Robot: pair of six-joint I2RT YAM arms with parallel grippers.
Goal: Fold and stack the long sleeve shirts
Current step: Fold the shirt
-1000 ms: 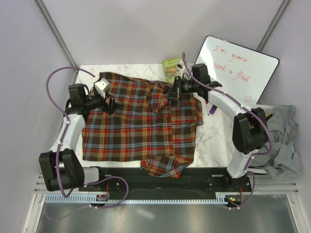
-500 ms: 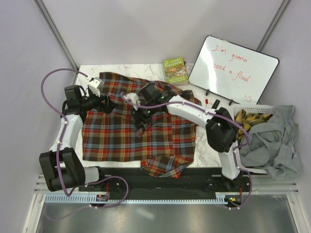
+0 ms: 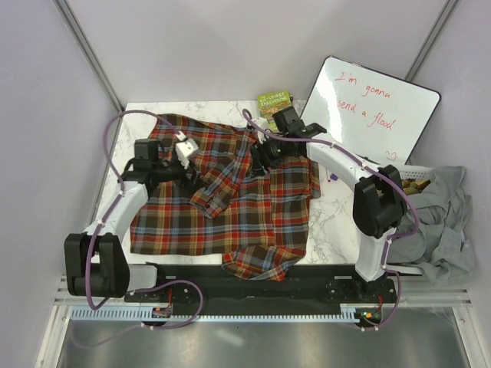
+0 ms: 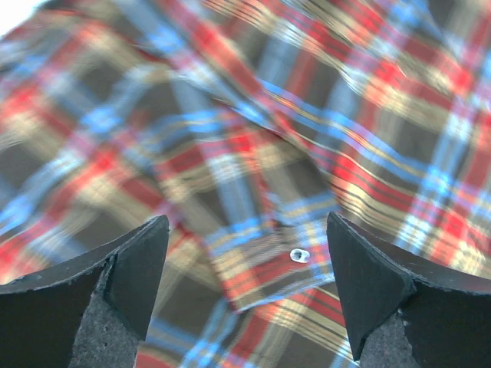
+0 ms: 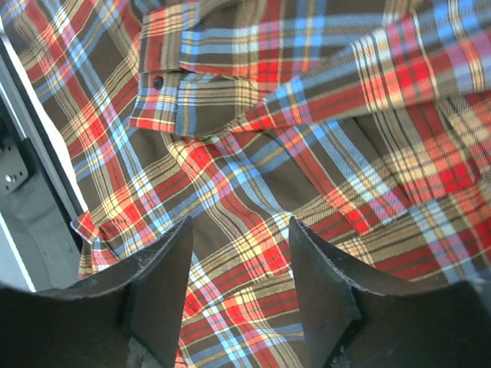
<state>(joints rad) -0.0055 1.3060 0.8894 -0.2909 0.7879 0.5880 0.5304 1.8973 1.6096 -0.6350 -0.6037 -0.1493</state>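
The 2 arms [image 3: 115,213] are built of white links and black joints. Purple cables [image 3: 108,149] are looped along them.

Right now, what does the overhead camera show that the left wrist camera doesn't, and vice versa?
Only the overhead view shows the whiteboard, the green book, the grey cloth at the right and the marble table. Only the left wrist view shows a small white button on the fabric, close up. Both show the plaid shirt and the left gripper, open over it.
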